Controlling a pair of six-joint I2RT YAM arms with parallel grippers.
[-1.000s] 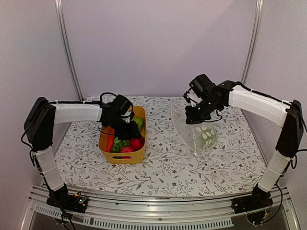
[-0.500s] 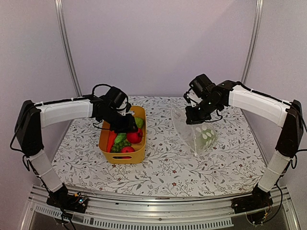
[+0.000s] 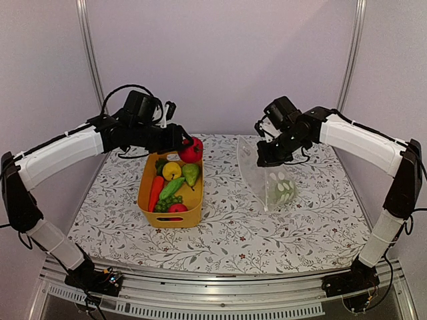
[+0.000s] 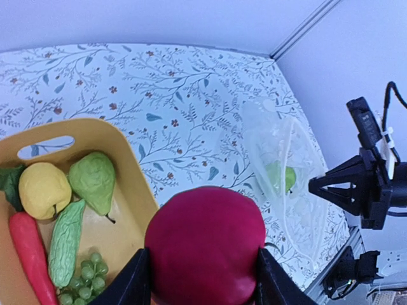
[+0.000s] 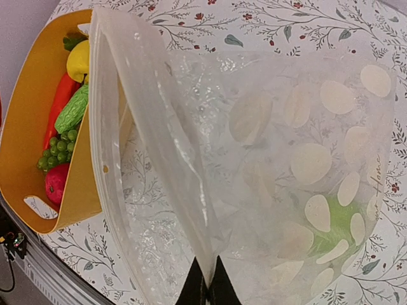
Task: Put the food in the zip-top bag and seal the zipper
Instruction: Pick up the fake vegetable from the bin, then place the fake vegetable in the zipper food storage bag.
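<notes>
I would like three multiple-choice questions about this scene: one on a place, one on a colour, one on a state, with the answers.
1. Where is the red fruit of the left end effector?
A. in the air near the tub
B. inside the bag
C. lying in the tub

2. What colour is the piece already in the bag?
A. yellow
B. red
C. green

3. How is the right end effector?
A. open, free
B. shut on the bag's edge
C. shut on the tub's rim

Answers: 1 A, it is gripped clear of tub and bag; 2 C, green shows through the plastic; 3 B, it pinches the plastic.
</notes>
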